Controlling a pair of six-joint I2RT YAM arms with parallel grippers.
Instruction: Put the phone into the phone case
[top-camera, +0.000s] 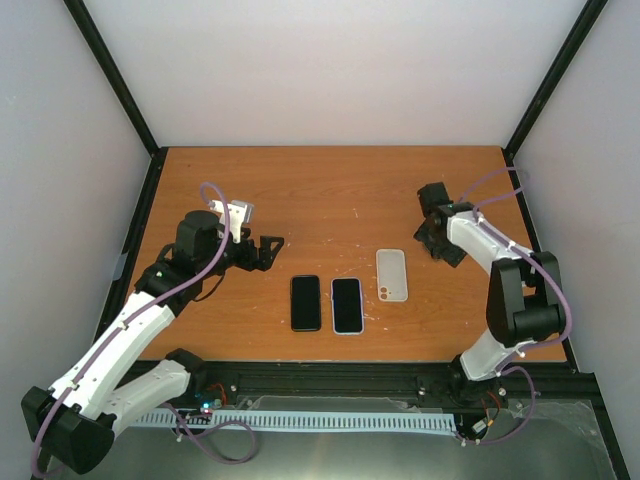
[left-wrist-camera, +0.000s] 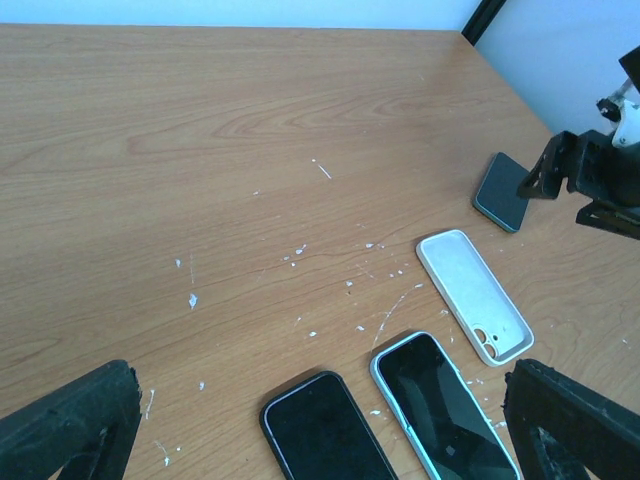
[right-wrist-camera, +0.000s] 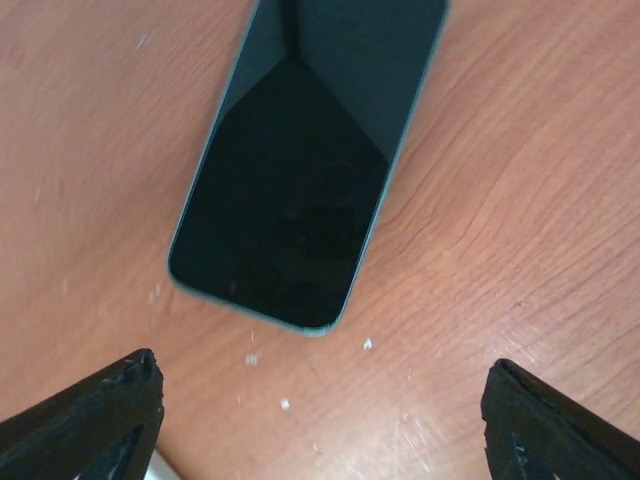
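An empty white phone case (top-camera: 392, 274) lies open side up right of centre on the table; it also shows in the left wrist view (left-wrist-camera: 474, 295). A dark phone with a teal edge (right-wrist-camera: 310, 170) lies flat just beyond my right gripper (right-wrist-camera: 322, 420), which is open and low over the table. The left wrist view shows this phone (left-wrist-camera: 498, 192) beside the right gripper (left-wrist-camera: 590, 175). In the top view the right gripper (top-camera: 436, 238) hides it. My left gripper (top-camera: 265, 250) is open and empty, left of the phones, its fingertips (left-wrist-camera: 75, 425) wide apart.
Two cased phones lie side by side near the front: one in a black case (top-camera: 306, 302) and one in a pale blue case (top-camera: 347, 305). The wooden table (top-camera: 330, 190) has white flecks. Black frame posts stand at the back corners.
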